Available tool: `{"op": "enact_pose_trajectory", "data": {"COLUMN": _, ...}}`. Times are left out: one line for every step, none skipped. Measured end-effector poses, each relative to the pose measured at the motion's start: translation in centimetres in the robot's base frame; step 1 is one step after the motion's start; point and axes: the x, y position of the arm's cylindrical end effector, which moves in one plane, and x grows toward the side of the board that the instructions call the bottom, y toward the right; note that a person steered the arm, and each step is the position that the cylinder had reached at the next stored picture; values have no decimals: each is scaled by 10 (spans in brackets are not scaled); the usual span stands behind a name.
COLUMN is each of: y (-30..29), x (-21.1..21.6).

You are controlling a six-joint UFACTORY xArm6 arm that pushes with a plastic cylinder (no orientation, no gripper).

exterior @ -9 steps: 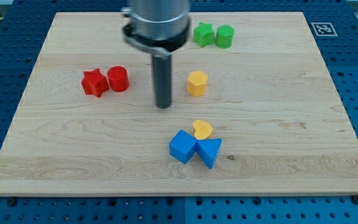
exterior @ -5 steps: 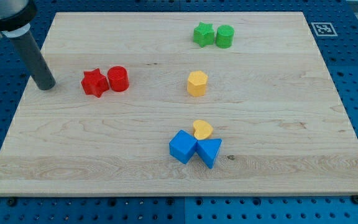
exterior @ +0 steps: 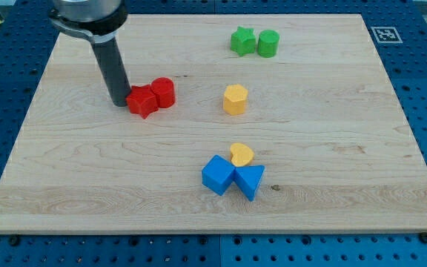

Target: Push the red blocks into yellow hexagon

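A red star block [exterior: 142,101] and a red cylinder [exterior: 162,92] lie touching each other, left of the board's middle. The yellow hexagon [exterior: 234,99] stands to their right, with a gap between it and the red cylinder. My tip [exterior: 118,103] rests against the left side of the red star block.
A green star [exterior: 242,40] and a green cylinder [exterior: 267,43] sit at the view's top. A yellow heart [exterior: 242,154], a blue cube [exterior: 218,175] and a blue triangle [exterior: 250,180] cluster at the lower middle. The wooden board [exterior: 332,148] has a marker tag [exterior: 382,34] at its top right corner.
My tip swung from the board's middle to the far left, then came right against the red star. Both red blocks slid right toward the yellow hexagon.
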Motion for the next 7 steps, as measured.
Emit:
{"op": "enact_pose_trajectory", "data": {"y": 18, "x": 0}}
{"op": "enact_pose_trajectory", "data": {"y": 38, "x": 0}}
{"op": "enact_pose_trajectory", "data": {"y": 61, "x": 0}}
{"op": "enact_pose_trajectory", "data": {"y": 81, "x": 0}}
{"op": "enact_pose_trajectory", "data": {"y": 68, "x": 0}}
{"op": "enact_pose_trajectory", "data": {"y": 10, "x": -30}}
{"op": "enact_pose_trajectory", "data": {"y": -4, "x": -108}}
